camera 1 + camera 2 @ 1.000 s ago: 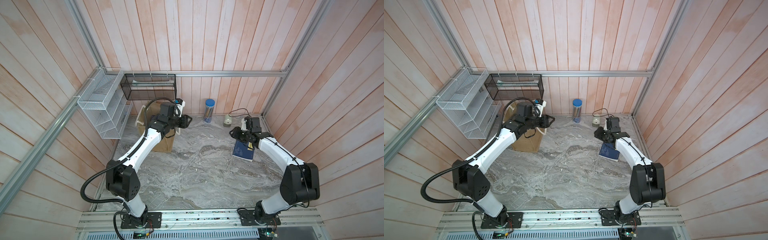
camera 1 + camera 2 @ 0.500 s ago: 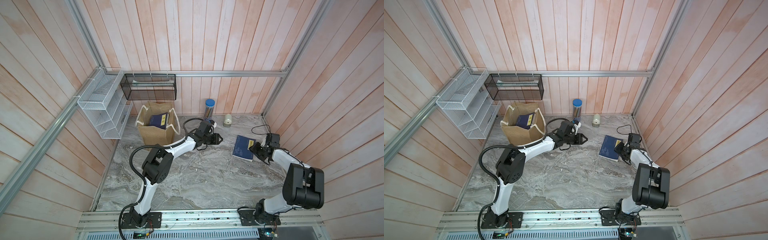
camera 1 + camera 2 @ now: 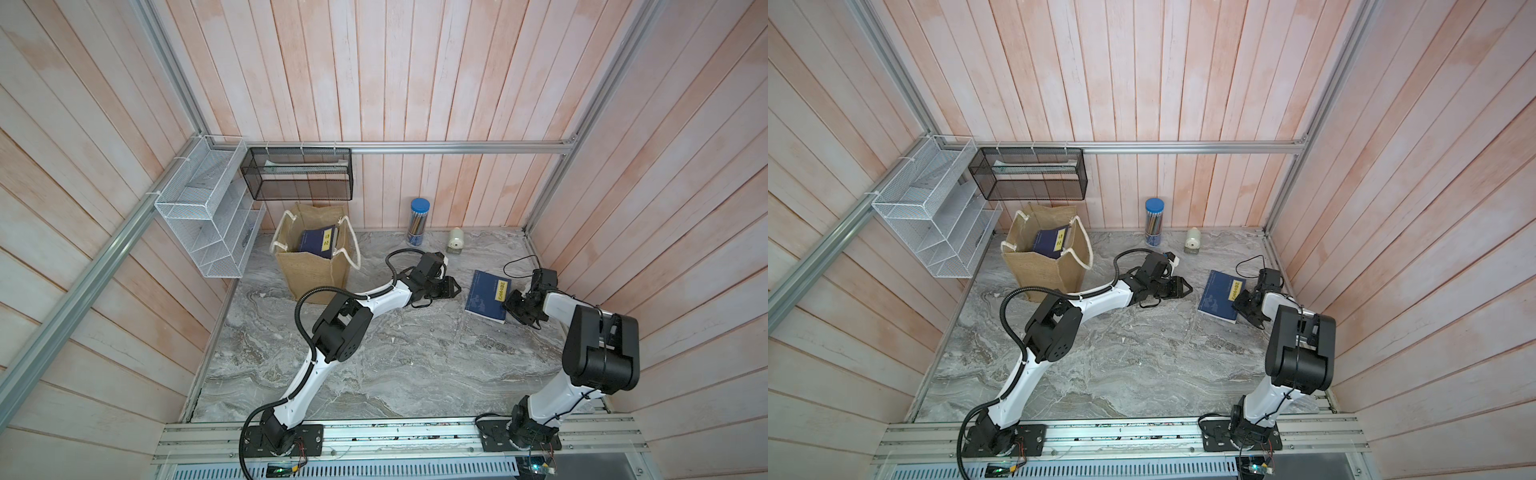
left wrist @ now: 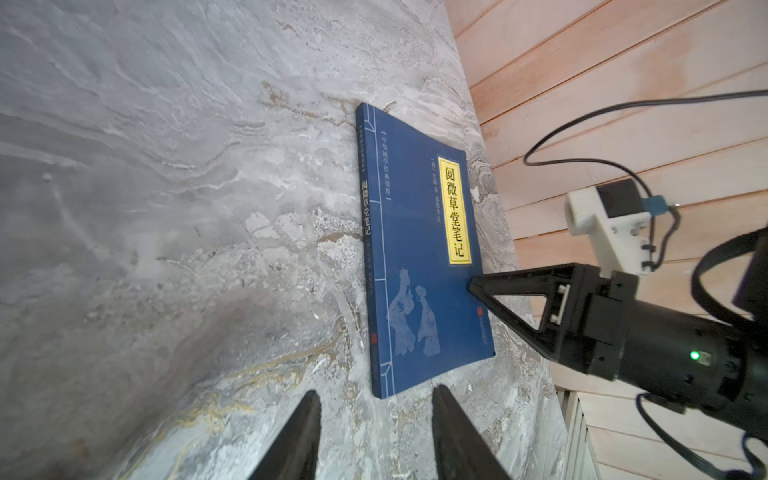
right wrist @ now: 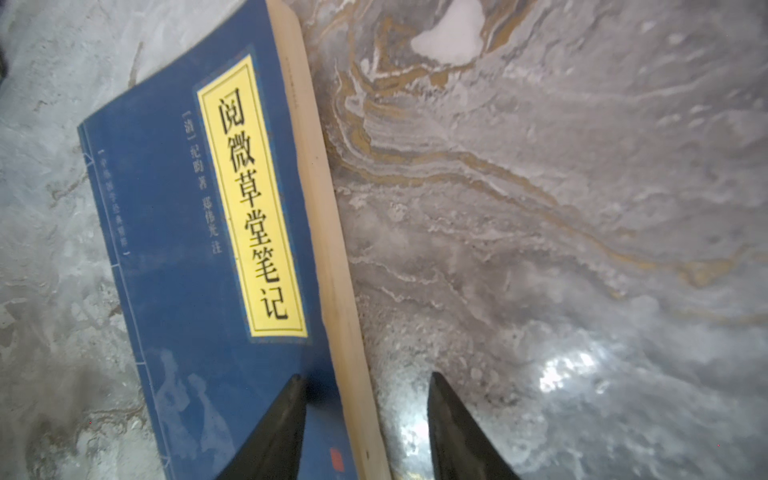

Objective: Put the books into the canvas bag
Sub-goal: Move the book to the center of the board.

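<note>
As things stand, right gripper (image 5: 365, 376): jaws apart, straddling page edge of navy book (image 3: 484, 296) lying on table (image 3: 395, 353)
left gripper (image 4: 376, 390): spread, empty, by its corner
other book (image 3: 318, 241): in canvas bag (image 3: 311, 272)

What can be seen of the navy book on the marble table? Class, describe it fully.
The navy book is a thin paperback: yellow title label with black Chinese characters, pale printed figures, cream page edges. It lies closed, face up, flat on the marble table, on the robot's right. The open right pincer straddles its page edge, one fingertip on or just over the cover.
</note>
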Available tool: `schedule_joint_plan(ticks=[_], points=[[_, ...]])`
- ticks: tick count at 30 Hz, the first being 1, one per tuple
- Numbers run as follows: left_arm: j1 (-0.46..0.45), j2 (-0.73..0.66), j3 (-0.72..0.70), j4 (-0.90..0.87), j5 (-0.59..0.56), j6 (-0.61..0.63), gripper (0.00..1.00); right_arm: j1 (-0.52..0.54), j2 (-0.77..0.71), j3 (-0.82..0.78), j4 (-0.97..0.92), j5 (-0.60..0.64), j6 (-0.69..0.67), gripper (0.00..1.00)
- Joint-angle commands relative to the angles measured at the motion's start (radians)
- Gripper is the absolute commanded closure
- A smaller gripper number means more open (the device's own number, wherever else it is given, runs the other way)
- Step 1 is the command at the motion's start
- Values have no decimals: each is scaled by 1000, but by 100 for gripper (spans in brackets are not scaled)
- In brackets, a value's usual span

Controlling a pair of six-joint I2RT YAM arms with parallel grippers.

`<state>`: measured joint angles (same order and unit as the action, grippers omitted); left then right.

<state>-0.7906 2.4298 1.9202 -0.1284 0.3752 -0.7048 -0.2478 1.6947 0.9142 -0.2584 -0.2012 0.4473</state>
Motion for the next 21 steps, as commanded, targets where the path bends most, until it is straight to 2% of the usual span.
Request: schedule_joint_plan(ticks=[1, 5, 10, 17, 21], points=[[-10, 65, 66, -21, 41, -15, 53, -1, 42, 19, 5, -39, -40, 56], [-12, 111, 103, -44, 73, -25, 53, 21, 81, 33, -5, -58, -57, 63], [-8, 100, 84, -66, 91, 9, 53, 94, 96, 47, -28, -59, -88, 71], [18, 8, -92, 21, 134, -16, 53, 225, 118, 60, -76, -33, -117, 73], [33, -83, -240, 57, 164, -11, 54, 317, 114, 64, -98, -18, -115, 74]])
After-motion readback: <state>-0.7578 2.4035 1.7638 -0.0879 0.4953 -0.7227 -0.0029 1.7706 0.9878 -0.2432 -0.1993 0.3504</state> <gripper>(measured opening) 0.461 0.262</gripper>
